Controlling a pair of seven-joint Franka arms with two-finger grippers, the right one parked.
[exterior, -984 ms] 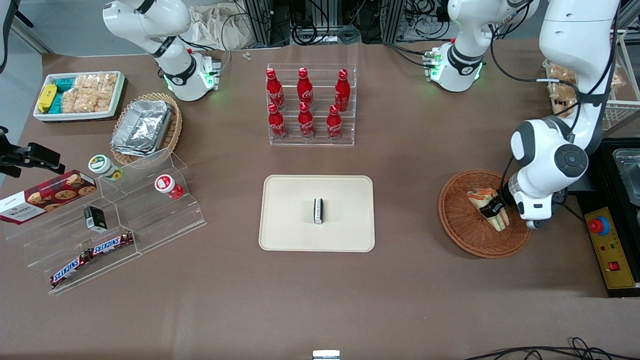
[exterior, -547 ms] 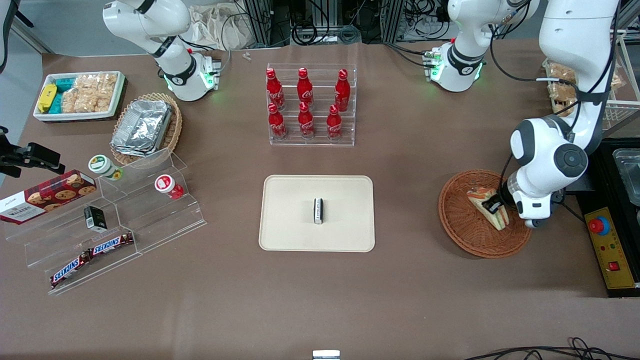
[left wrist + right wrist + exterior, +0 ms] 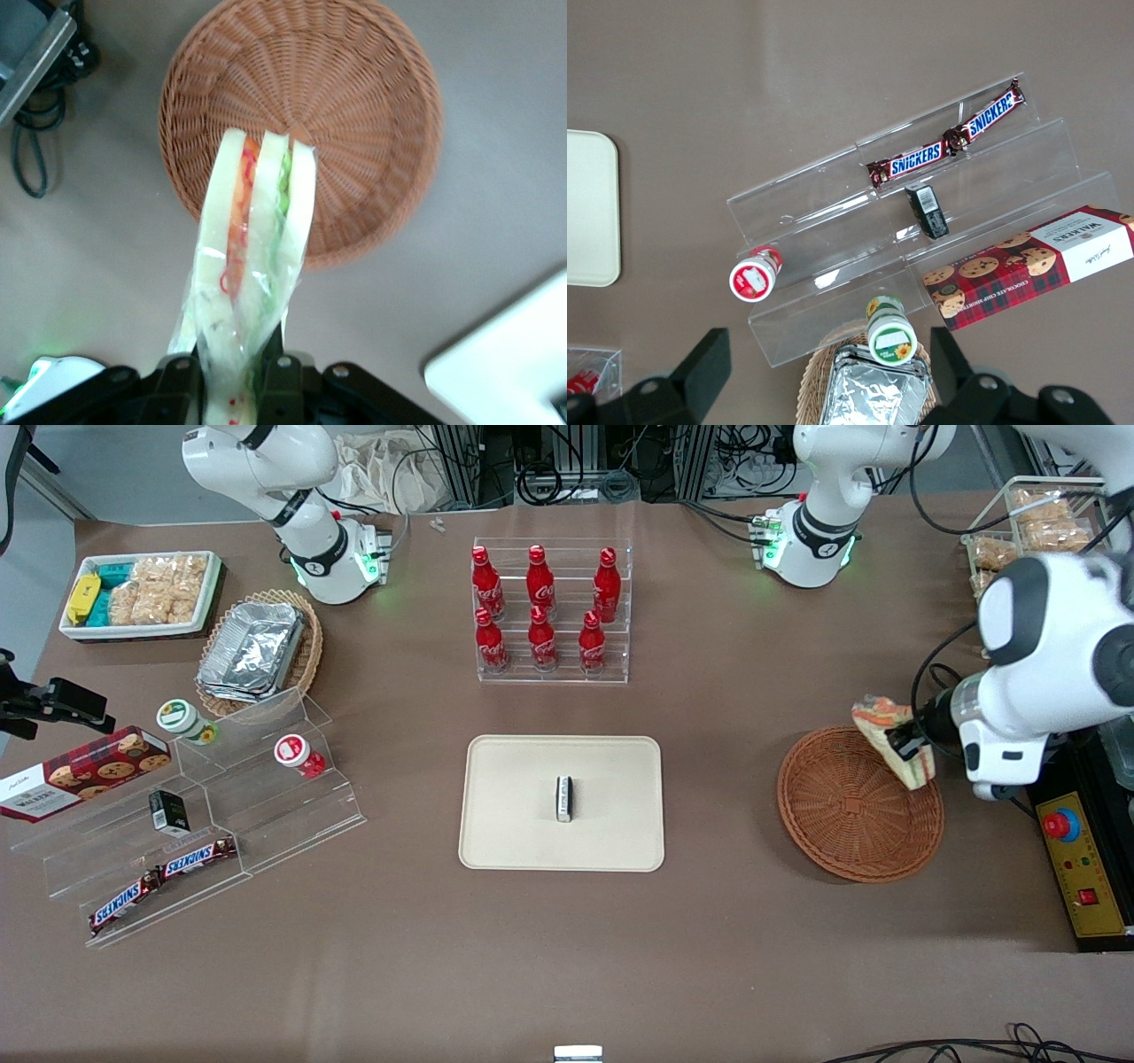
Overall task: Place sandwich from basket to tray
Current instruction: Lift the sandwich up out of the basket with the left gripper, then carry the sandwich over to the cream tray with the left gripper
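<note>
Brown surface [image 3: 753, 921]: the hand [image 3: 905, 741], closed on the sandwich [image 3: 889, 735], has risen clear of the basket [image 3: 850, 824], which now sits empty; tray [image 3: 514, 815] unchanged.

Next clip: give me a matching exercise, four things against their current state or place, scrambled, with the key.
Things:
1. triangular wrapped sandwich
2. round reddish-brown wicker basket
3. flat beige rectangular tray
4. left arm's gripper

States:
A. holds only a small black-and-white block at its middle
B. shut on the wrapped wedge, raised over the basket's rim
C. empty, resting on the table
D. lifted clear of the basket, hanging in the fingers

Pairs: 1-D, 2-C, 3-A, 4-B
</note>
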